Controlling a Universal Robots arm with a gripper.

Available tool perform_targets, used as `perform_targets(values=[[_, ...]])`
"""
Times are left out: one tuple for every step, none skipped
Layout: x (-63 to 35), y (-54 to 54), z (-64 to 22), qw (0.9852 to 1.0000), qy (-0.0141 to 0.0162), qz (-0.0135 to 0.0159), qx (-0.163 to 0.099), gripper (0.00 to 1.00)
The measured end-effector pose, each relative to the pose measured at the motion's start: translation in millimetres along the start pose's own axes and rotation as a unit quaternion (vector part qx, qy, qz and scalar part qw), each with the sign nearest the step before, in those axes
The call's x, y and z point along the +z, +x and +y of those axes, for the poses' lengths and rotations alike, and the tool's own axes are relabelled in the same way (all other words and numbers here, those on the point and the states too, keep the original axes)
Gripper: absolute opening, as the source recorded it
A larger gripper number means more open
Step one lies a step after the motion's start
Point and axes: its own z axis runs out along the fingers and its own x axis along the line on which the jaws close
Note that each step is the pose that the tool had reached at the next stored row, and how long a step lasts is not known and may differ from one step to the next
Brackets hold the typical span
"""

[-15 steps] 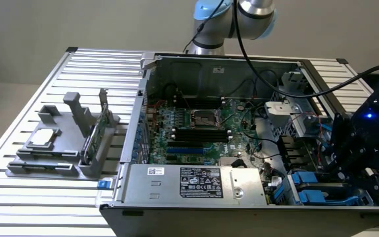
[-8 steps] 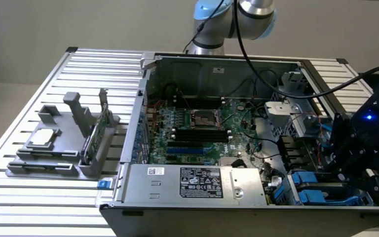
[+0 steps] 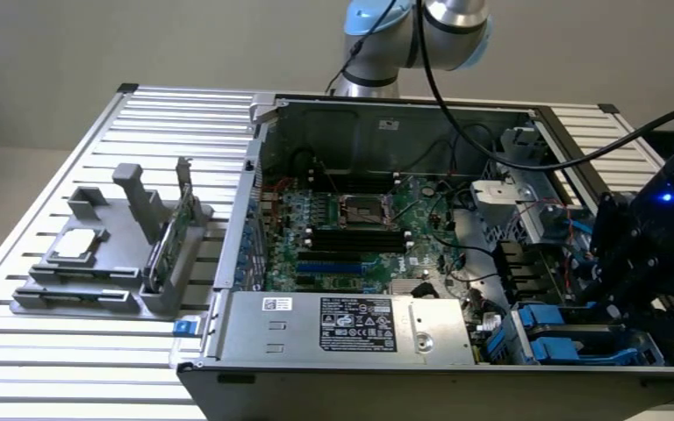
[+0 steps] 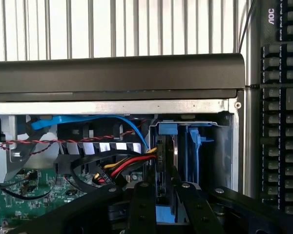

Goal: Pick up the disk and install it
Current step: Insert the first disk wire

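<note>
The disk (image 4: 165,156) stands on edge in the drive bay at the corner of the open computer case (image 3: 372,105), with a blue rail on its near end and a blue bay bracket (image 4: 193,146) beside it. My gripper (image 4: 165,187) straddles the disk's near edge, one black arm on each side. In the exterior view, the black gripper (image 3: 648,289) hangs over the bay's blue brackets (image 3: 560,338) at the case's right front corner. Red, yellow and black power wires (image 4: 122,168) run up to the disk's side.
A motherboard (image 3: 354,224) fills the case's middle and a power supply (image 3: 349,324) sits at its front. A grey fixture (image 3: 109,254) at the exterior view's left holds a small square chip and an upright card. A keyboard (image 4: 281,122) lies beyond the case wall.
</note>
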Motion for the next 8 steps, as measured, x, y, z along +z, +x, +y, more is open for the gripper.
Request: perform_targets(values=[[-0.3, -0.3, -1.7, 1.0000, 0.0000, 0.0000, 0.000, 0.25], [-0.6, -0.6, -4.0, 1.0000, 0.0000, -0.0001, 0.000, 0.25], [-1.1, -1.0, -7.0, 1.0000, 0.0000, -0.0002, 0.000, 0.25], [-1.4, -1.5, -11.0, 1.0000, 0.0000, -0.0001, 0.000, 0.25], [-1.6, -1.9, -14.9, 1.0000, 0.0000, -0.0001, 0.000, 0.25], [-2.1, -2.1, -18.7, 1.0000, 0.0000, -0.0002, 0.000, 0.25], [-2.4, -2.3, -22.6, 1.0000, 0.0000, -0.0001, 0.000, 0.25], [-2.7, -2.4, -26.3, 1.0000, 0.0000, -0.0001, 0.000, 0.25]])
